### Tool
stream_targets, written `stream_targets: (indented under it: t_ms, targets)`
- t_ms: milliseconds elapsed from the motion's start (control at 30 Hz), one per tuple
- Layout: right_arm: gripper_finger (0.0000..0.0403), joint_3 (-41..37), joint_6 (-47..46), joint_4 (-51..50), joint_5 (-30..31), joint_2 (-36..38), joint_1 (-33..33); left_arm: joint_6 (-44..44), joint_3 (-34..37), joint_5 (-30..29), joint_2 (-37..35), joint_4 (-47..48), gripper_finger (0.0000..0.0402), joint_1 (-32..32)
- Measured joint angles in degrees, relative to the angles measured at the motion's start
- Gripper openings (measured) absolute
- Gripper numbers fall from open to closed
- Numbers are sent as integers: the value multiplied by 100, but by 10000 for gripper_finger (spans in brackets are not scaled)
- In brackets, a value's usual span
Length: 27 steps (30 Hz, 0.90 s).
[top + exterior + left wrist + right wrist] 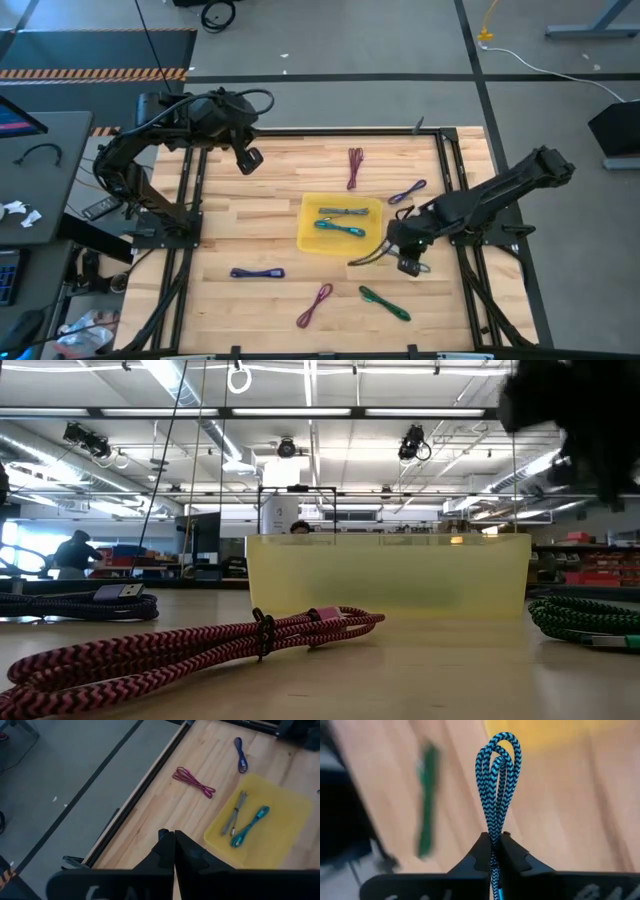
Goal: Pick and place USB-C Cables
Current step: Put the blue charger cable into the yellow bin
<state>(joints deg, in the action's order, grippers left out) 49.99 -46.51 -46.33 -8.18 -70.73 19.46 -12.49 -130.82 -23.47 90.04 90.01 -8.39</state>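
high view first: the yellow tray (340,224) sits mid-bench and already has two usb-c cables in it, a grey one (343,211) and a teal one (339,228) lying side by side. so two look done, and a third looks to be on its way.

the right end effector (404,252) is just off the tray's near right corner, and the right wrist view shows its fingers clamped on a blue-and-black braided cable (497,780), the loop standing up past the tips. in the high view that cable (368,257) trails as a dark strand from the fingers toward the tray's edge. it's beside the tray, not over it yet, so i'd say this one is mid-carry.

what's left on the bare bench (260,220): a maroon cable (354,167) beyond the tray, a purple one (407,191) by the tray's far right corner, a darker purple one (257,272) off to the left, a magenta one (314,305) near the front edge, and a green one (385,303) beside it. five to go after this drop, by my count.

the left end effector (249,160) hangs over the far left of the bench, well apart from any cable; its own wrist view shows the fingers (163,851) pressed together on nothing. it's waiting.
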Motion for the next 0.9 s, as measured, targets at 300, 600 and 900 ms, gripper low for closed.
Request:
stream_targets:
  t_ms: [300, 600, 900]
  targets:
    - [14, 2131, 881, -100, 1731, 4, -713, 785, 0, 169, -4, 1, 5, -2]
    - [14, 2765, 2535, -79, 1422, -594, -2272, 1018, 0, 85, -7, 1, 5, -9]
    - [14, 2763, 3690, 355, -373, -1908, -3053, 1099, 0, 28, -11, 1, 5, -19]
